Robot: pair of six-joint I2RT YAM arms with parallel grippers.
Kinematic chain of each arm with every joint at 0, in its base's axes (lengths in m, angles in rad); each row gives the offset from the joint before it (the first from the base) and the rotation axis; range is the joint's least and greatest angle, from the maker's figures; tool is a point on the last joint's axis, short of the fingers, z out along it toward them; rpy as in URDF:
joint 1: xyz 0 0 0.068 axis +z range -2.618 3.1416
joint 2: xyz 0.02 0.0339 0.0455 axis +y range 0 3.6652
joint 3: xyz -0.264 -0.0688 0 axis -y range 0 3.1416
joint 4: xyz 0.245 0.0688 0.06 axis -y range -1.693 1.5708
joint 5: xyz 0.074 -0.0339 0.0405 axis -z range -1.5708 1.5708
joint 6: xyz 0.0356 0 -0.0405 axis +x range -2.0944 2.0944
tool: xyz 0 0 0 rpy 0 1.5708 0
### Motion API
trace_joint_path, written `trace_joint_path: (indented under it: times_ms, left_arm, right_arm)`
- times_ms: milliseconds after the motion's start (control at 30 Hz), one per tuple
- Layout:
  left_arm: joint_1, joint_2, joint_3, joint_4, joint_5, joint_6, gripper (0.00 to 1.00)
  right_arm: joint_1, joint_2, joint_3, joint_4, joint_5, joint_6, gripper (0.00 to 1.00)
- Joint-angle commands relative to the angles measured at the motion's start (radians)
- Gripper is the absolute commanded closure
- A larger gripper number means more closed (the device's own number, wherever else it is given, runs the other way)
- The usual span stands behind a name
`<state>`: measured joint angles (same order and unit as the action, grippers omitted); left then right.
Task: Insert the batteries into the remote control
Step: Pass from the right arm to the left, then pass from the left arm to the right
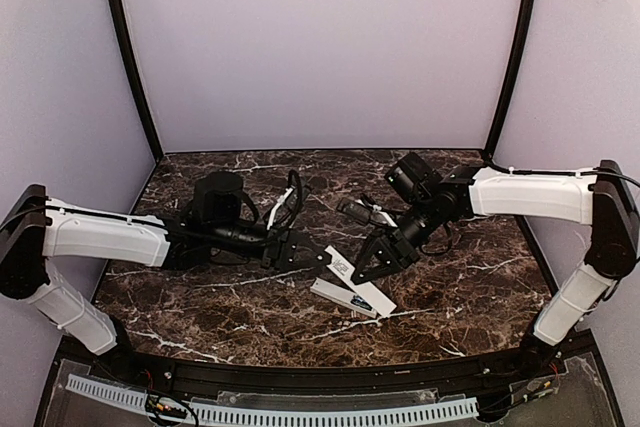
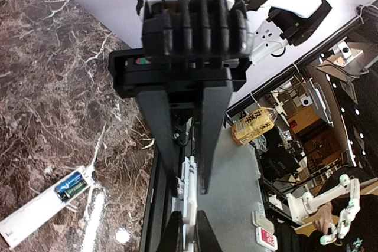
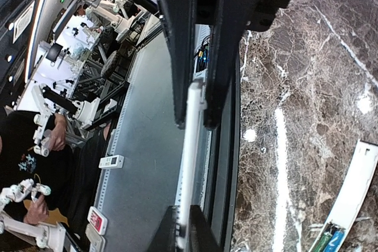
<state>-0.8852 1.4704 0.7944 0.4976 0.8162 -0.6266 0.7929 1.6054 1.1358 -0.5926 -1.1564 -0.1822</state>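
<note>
Right pincer (image 1: 368, 272) well above remote control (image 1: 330, 291), at the white strip.

Remote control (image 3: 353, 193), batteries (image 3: 335, 241): partly beyond the right-wrist view's edge.

Table (image 1: 470, 287): you see dark brown marble with white veins all over.

Walls (image 1: 320, 47): plain pale lilac. The corner posts (image 1: 128, 57) are black.

Left arm (image 1: 105, 237) and right arm (image 1: 530, 195): white shells, black joints.

Left gripper (image 1: 318, 259) and right gripper (image 1: 368, 273): black throughout.

Remote (image 2: 35, 213): white. At its open end you get the batteries (image 3: 328, 241), one blue and one green.

Strip (image 3: 190, 146): thin and white. From above it shows you a dark printed patch.

Front rail (image 1: 300, 379): black, with a white toothed band (image 1: 270, 412) below it.
</note>
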Motion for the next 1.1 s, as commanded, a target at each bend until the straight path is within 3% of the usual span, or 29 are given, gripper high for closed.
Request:
trace_joint_path:
  times_ms: [0,67,167,267,433,633,767,1067]
  left_arm:
    - [0.005,0.012,-0.036,0.103,0.003,-0.057,0.99]
    - [0.005,0.012,-0.052,0.125,-0.033,-0.080,0.99]
    - [0.005,0.009,-0.087,0.161,-0.099,-0.117,1.00]
    - [0.005,0.023,-0.107,0.199,-0.143,-0.167,1.00]
    - [0.006,0.056,-0.133,0.300,-0.198,-0.254,1.00]
    - [0.006,0.146,-0.152,0.490,-0.259,-0.428,1.00]
    - [0.007,0.218,-0.167,0.638,-0.254,-0.535,1.00]
    - [0.006,0.238,-0.201,0.663,-0.303,-0.557,1.00]
  right_arm:
    - [0.009,-0.004,0.031,-0.001,0.029,0.007,0.55]
    - [0.003,-0.024,0.028,0.019,0.138,0.037,0.18]
    - [-0.014,-0.071,0.024,0.062,0.338,0.092,0.02]
    - [-0.005,-0.156,0.026,0.104,0.683,0.124,0.01]
    - [-0.004,-0.408,-0.132,0.330,0.899,0.119,0.01]
    - [0.013,-0.310,-0.031,0.120,0.721,-0.013,0.01]
    - [0.087,-0.224,-0.010,0.045,0.854,-0.056,0.01]
    - [0.193,-0.067,0.061,-0.055,0.996,-0.088,0.20]
